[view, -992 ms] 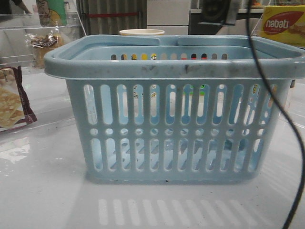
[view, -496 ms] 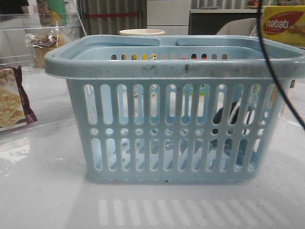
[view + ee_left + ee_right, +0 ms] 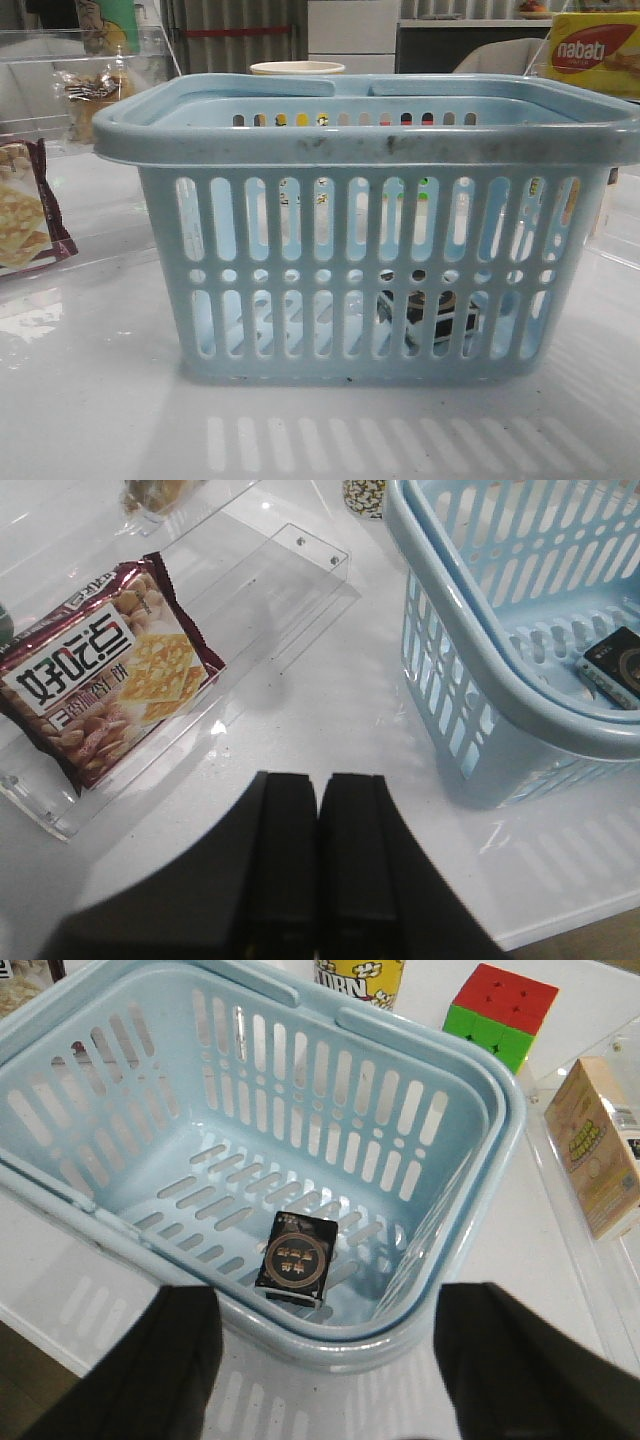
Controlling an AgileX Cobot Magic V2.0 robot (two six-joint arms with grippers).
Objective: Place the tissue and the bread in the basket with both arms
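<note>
Lying flat on the floor of the large light blue slotted plastic basket (image 3: 300, 1090), near one end: the small black, white and brown tissue pack (image 3: 294, 1257), so half the job looking done. Still waiting outside, far back on the left by the clear acrylic tray (image 3: 280, 590) (partly hidden there): the golden-brown bread in its crinkly clear packet (image 3: 92, 92). Drawn back from the basket with fingers spread wide and empty, the right gripper (image 3: 330, 1360); pressed closed on nothing, the left gripper (image 3: 318, 850). Missing now from the front view: the dark cable.
</note>
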